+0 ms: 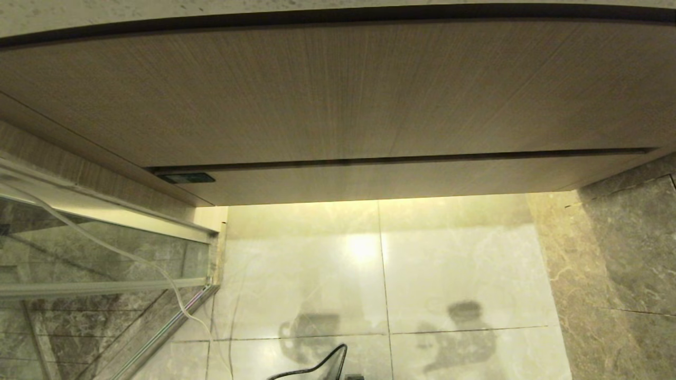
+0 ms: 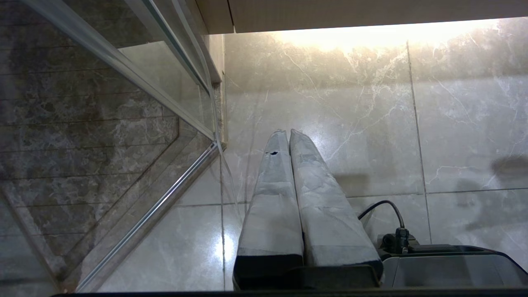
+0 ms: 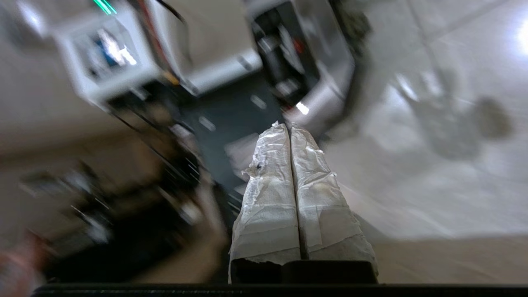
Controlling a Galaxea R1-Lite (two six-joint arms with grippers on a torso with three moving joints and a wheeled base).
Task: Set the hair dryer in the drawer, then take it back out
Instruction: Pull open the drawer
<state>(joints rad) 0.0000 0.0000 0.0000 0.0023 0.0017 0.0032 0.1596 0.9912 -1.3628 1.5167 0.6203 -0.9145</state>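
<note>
The drawer (image 1: pixel 338 95) is shut flush under the counter, and the hair dryer is nowhere in sight. Left hand (image 2: pixel 288 136) and right hand (image 3: pixel 288 128) hang low over the floor (image 1: pixel 449 264), fingers pressed together, empty. With no handle, a hand could slip off the flat front.

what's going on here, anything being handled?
Nothing is being handled right now. The drawer is shut, its flat wood-grain front flush under the countertop, and no hair dryer is visible in any view. The left hand hangs low over the pale tiled floor beside the glass shower partition, fingers pressed together and holding nothing. The right hand is also shut and empty, pointing toward the robot's own base. Neither hand is near the drawer.
</note>
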